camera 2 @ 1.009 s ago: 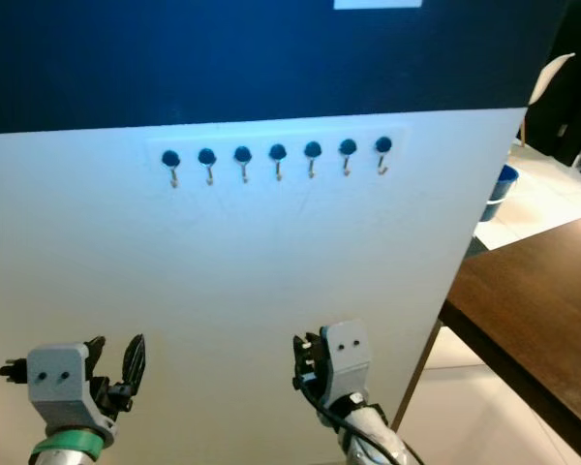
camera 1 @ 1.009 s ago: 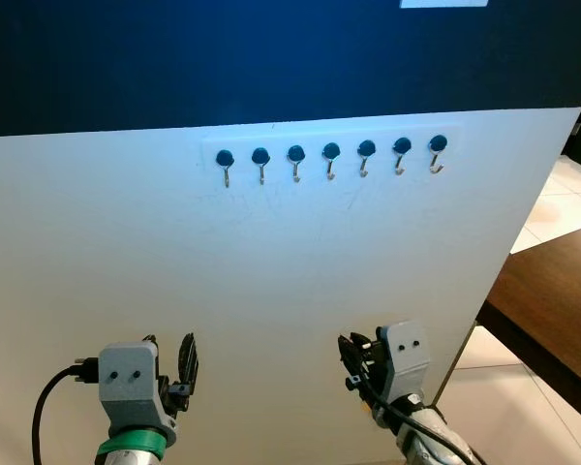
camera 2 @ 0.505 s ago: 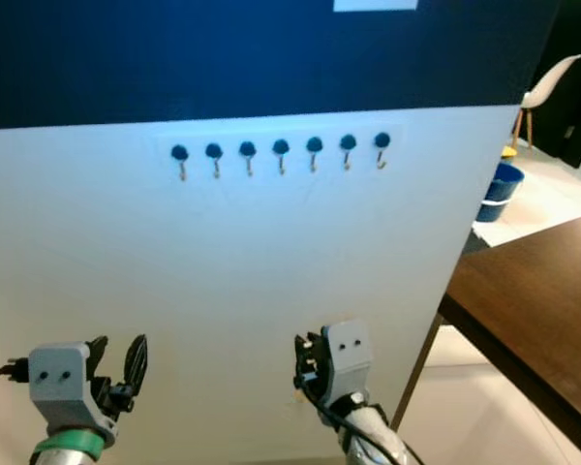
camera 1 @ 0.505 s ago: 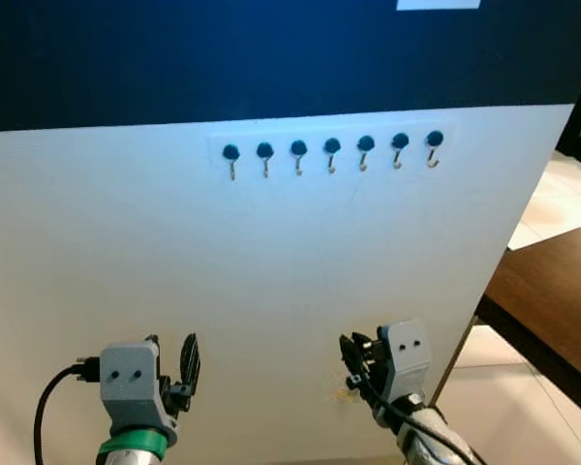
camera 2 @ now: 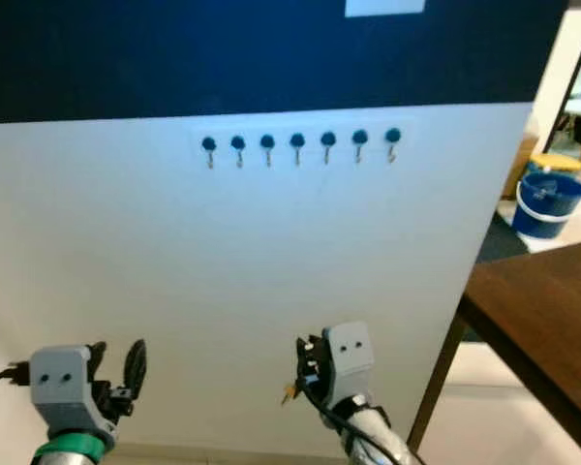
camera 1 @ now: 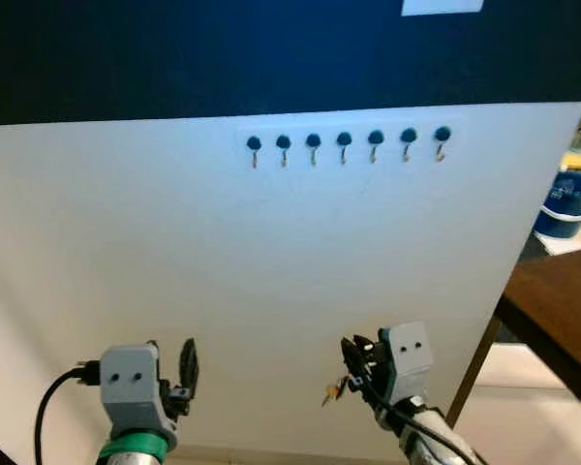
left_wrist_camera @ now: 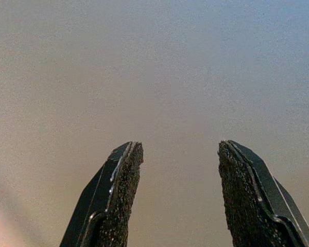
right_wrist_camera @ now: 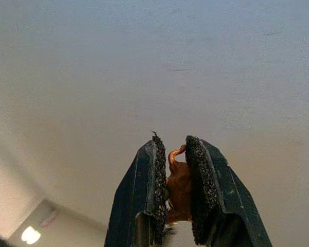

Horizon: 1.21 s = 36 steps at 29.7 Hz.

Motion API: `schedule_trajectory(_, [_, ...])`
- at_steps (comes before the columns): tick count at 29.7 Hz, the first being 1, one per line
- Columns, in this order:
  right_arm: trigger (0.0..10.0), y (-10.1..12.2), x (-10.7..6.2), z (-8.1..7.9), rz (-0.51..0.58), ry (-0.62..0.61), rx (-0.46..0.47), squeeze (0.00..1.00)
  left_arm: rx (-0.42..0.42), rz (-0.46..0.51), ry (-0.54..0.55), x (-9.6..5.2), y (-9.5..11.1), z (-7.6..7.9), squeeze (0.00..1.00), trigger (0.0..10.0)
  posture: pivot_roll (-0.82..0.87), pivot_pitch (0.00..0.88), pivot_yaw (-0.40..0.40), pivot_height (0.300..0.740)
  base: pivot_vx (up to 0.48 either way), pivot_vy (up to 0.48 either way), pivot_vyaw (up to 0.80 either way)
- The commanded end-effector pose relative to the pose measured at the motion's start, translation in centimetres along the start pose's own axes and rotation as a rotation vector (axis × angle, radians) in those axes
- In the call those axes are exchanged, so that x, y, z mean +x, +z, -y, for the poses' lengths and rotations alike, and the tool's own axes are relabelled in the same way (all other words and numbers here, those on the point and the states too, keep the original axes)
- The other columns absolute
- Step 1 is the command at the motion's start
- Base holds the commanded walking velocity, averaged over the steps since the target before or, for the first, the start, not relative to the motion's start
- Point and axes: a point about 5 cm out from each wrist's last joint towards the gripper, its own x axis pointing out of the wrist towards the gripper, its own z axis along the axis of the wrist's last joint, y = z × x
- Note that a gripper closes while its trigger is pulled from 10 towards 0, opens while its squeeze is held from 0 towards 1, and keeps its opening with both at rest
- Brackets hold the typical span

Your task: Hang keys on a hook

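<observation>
Gripping coppery keys (right_wrist_camera: pixel 178 190), gritty pads (right_wrist_camera: pixel 198 181)

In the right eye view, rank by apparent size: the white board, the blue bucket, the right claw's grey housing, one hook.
1. White board, by far the largest.
2. Blue bucket and the right claw's grey housing look alike; the housing sits nearer the camera, so I won't rank them.
3. One hook, smallest.
</observation>
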Motion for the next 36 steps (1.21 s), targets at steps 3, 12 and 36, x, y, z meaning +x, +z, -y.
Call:
schedule_trajectory(3, [10.0, -0.3, -0.1, -0.1, -0.014, -0.004, 0.005, 0.00, 0.008, -0.017, 0.002, 0.0, -0.2, -0.2, 0.00, 10.0, -0.18, 0.008, 0.127, 0.740, 0.000, 0.000, 0.00])
schedule_trajectory(12, [10.0, 0.7, 0.4, -0.3, 0.026, 0.004, 0.008, 0.00, 0.010, -0.026, 0.001, 0.2, -0.3, -0.2, 0.00, 10.0, -0.19, 0.014, 0.129, 0.740, 0.000, 0.000, 0.00])
schedule_trajectory(36, [10.0, 4.4, 3.4, -2.1, 0.134, 0.132, -0.042, 0.00, 0.026, 0.005, 0.048, 1.3, 0.7, -0.9, 0.00, 10.0, -0.17, 0.096, 0.103, 0.740, 0.000, 0.080, 0.00])
